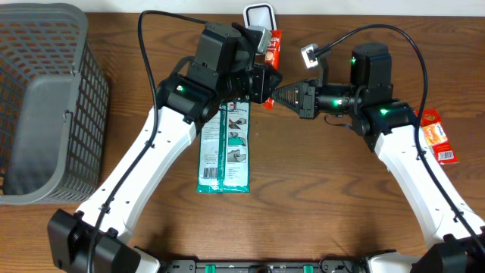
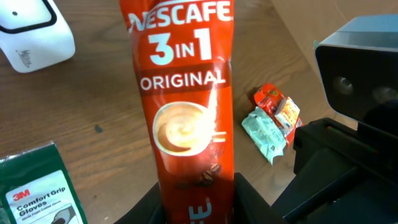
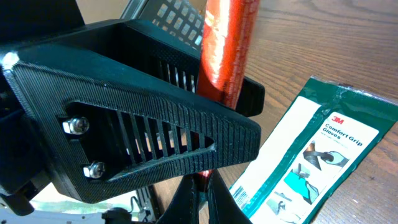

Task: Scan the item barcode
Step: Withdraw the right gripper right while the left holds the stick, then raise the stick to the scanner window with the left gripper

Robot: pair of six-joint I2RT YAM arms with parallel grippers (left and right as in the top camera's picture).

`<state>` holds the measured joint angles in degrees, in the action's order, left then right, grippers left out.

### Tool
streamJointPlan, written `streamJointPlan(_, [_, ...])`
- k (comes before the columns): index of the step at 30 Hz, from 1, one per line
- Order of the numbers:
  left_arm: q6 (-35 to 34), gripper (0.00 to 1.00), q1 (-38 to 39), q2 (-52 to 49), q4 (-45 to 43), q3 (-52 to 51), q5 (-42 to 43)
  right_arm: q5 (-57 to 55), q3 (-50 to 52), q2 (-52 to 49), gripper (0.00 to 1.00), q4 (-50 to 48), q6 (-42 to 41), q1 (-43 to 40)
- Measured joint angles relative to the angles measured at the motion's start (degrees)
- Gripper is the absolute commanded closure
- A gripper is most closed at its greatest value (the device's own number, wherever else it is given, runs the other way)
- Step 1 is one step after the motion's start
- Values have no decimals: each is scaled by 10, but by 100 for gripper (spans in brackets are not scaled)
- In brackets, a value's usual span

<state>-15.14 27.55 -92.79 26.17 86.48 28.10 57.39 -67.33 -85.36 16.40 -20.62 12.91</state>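
Note:
A red Nescafe 3-in-1 sachet [image 2: 186,106] is held in the air between both arms. My left gripper [image 2: 198,205] is closing its fingers around the sachet's lower end. In the overhead view the left gripper [image 1: 261,80] meets my right gripper [image 1: 273,97] over the table's back middle, and the sachet [image 1: 274,47] sticks out past them. The right gripper [image 3: 203,186] is shut, pinching a red edge of the sachet [image 3: 227,50]. A white barcode scanner [image 1: 259,15] stands at the back edge just beyond the sachet, and the scanner [image 2: 31,34] shows at upper left in the left wrist view.
A green 3M gloves pack [image 1: 226,148] lies flat under the left arm. A grey mesh basket [image 1: 45,106] fills the left side. An orange snack packet [image 1: 438,136] lies at the right, and a small crumpled wrapper [image 2: 273,121] lies beside it.

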Motion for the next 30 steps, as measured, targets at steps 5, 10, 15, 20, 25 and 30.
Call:
streamJointPlan(5, [2, 93, 1, 0, -14, 0, 0, -3, 0, 0, 97, -3, 0, 0])
streamJointPlan(10, [2, 93, 3, 0, -17, -3, 0, -4, 0, 0, 84, -2, -2, 0])
streamJointPlan(15, [2, 93, 3, 0, 16, -3, -15, -1, 0, 0, 64, 4, -3, -15])
streamJointPlan(20, [6, 93, -6, -3, 145, 44, -61, -19, -1, 0, 62, 82, 11, -56])
streamJointPlan(25, [17, 93, -14, -8, 282, 186, -112, -117, -1, 3, 60, 214, 40, -61])
streamJointPlan(30, [46, 93, -14, -76, 484, 440, -193, -247, 0, 3, 57, 335, 61, -64])
